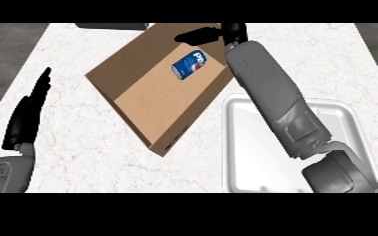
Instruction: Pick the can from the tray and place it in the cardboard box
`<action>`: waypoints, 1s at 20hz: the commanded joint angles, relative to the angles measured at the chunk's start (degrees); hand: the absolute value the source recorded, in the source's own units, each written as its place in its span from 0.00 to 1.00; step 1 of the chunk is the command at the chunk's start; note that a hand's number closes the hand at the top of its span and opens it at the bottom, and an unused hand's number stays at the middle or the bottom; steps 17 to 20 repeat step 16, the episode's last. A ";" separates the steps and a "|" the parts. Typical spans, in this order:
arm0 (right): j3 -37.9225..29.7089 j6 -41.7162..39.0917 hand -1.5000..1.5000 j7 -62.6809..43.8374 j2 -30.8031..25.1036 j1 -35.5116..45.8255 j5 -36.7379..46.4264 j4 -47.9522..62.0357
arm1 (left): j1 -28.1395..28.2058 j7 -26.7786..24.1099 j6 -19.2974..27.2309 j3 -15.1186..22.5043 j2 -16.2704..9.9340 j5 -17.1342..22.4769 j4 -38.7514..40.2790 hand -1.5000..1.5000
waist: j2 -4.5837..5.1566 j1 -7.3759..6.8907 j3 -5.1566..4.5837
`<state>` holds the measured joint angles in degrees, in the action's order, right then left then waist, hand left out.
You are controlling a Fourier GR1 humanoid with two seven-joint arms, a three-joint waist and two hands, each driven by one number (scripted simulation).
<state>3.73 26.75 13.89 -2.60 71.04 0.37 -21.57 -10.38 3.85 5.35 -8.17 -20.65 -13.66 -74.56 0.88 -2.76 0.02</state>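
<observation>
can: you'll find the blue can (189, 65) lying inside the cardboard box (148, 107), upper middle of the floor, on its side by the look of it
box: open brown cardboard, set at an angle on the white counter (88, 145), left of the tray
tray: white tray (230, 145) lower right, no can on what you can see of it; forearm covers part of it
right hand: right hand (201, 35) reaches over the box's far edge, just beyond the can and apart from it; fingers look stretched out and holding nothing, though they're dark and hard to read
left hand: left hand (28, 111) at the left edge, fingers straight and pointing up, resting, holding nothing
progress: you can judge the pick and the place as done, since the can is in the box and off the hand
left to do: as far as you can see, only pulling the right arm back clear of the box
risk: watch the forearm near the box wall on the way out
</observation>
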 commanded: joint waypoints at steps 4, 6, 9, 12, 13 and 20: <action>-5.01 -7.89 0.00 3.66 -9.99 -2.90 -2.70 1.68 | 3.00 -0.01 0.86 -0.32 1.02 -0.39 -1.83 0.50 | -0.40 1.37 0.00; -4.72 -9.47 0.00 5.04 -10.76 -5.64 -2.19 0.67 | 1.97 0.51 -0.77 -1.55 -0.42 0.42 -0.84 0.50 | -0.56 1.92 -0.01; -4.73 -14.24 0.00 6.42 -15.23 -9.90 -2.27 -1.89 | 3.64 -1.20 0.19 -1.70 0.25 -0.25 -0.18 0.50 | -0.76 2.60 -0.02; -4.48 -19.15 0.00 4.94 -19.95 -12.53 -2.11 -5.07 | 5.75 -1.05 0.10 -2.46 0.47 0.41 -2.39 0.50 | -1.01 2.83 -0.02; -4.82 -19.87 0.00 7.83 -19.27 -15.39 -2.37 -5.52 | 3.57 -0.40 -1.21 -3.04 -1.04 0.64 -1.61 0.50 | -0.90 2.77 -0.01; -4.26 -26.16 0.00 5.69 -24.29 -14.58 -1.29 -4.69 | 7.21 -0.05 1.03 -1.00 1.90 -1.08 -5.88 0.50 | -0.82 2.25 0.01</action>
